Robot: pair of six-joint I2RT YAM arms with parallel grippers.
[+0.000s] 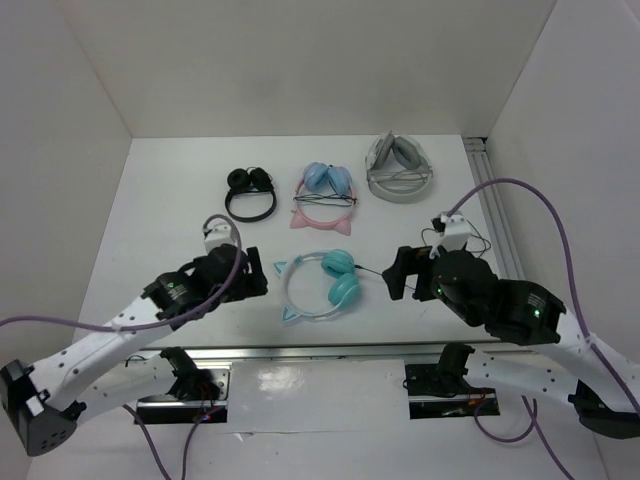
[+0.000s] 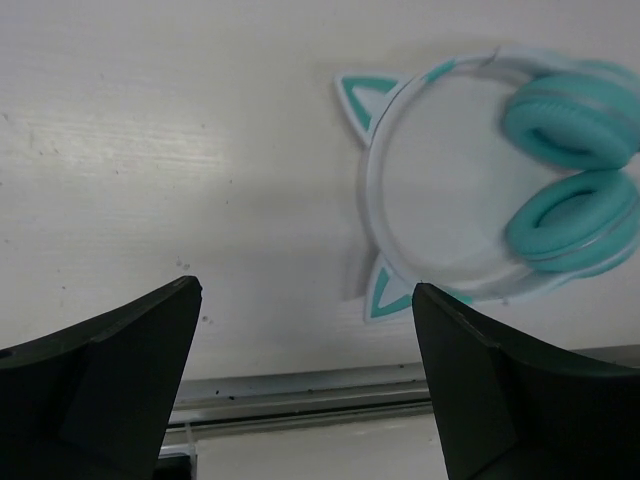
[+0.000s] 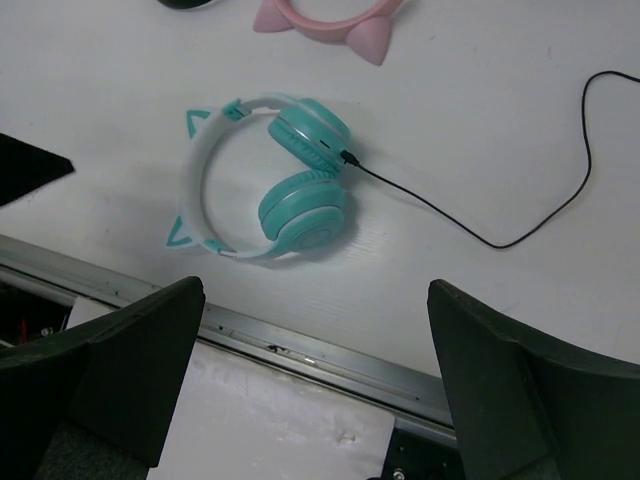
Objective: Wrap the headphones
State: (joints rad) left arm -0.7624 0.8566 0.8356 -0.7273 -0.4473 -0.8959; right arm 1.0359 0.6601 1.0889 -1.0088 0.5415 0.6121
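Headphones flat on bench, both pincers apart

Headphones point(image 1: 322, 285) lay on the white bench point(image 1: 170, 220) near its front edge, cups folded inside the band, the two teal ears pointing to 9 o'clock in the top view. A thin black cable point(image 3: 480, 235) was plugged into the far cup and trailed loose toward 3 o'clock. The left pincer point(image 1: 258, 272) sat at 9 o'clock of the headphones, its fingers spread and holding nothing. The right pincer point(image 1: 392, 272) sat at 3 o'clock, likewise spread and empty. Neither touched the headphones. A pink pair point(image 1: 322, 205) lay at 12 o'clock, a black pair point(image 1: 250, 195) at 11 and a grey pair point(image 1: 398, 170) at 1.
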